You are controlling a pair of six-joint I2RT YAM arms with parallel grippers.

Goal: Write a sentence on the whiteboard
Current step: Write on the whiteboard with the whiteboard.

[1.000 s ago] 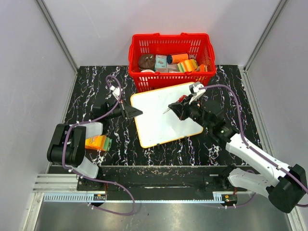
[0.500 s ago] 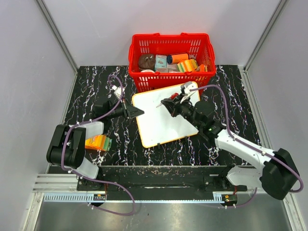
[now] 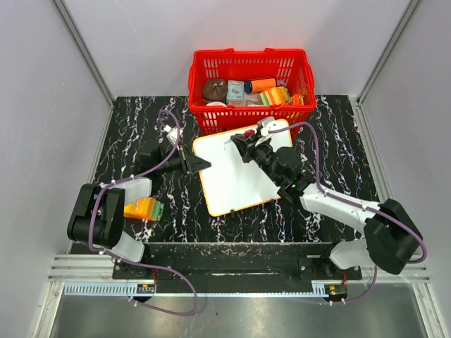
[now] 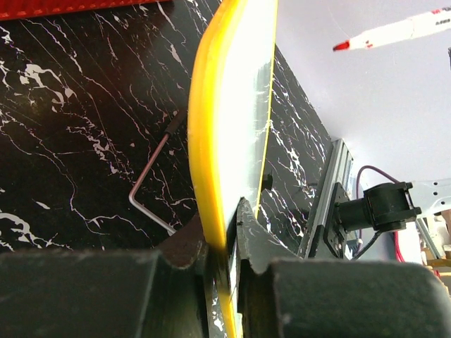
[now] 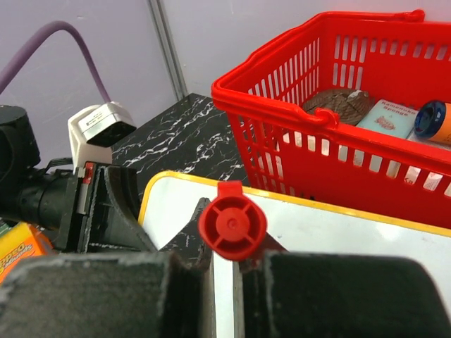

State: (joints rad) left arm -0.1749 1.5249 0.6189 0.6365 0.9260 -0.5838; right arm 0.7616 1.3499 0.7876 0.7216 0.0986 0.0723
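The whiteboard (image 3: 243, 184) lies tilted in front of the red basket, and its white face shows no writing; the sentence is not visible. My left gripper (image 3: 199, 164) is shut on the board's left yellow rim (image 4: 210, 141), seen edge-on in the left wrist view. My right gripper (image 3: 244, 146) is shut on a red marker (image 3: 234, 140) and holds it above the board's far left part, tip pointing left. The marker's red end cap (image 5: 232, 222) sits between the right fingers, with the board (image 5: 338, 239) below. The marker (image 4: 394, 30) also shows in the left wrist view.
A red basket (image 3: 204, 67) full of small packages stands right behind the board, also seen in the right wrist view (image 5: 282, 120). An orange box (image 3: 143, 208) lies by the left arm. A bent metal rod (image 4: 151, 186) lies beside the board's rim. Grey walls enclose the black marbled table (image 3: 134, 120).
My right gripper has carried the marker left and away from me, from the board's middle towards its far edge. The left gripper and the board have stayed put.
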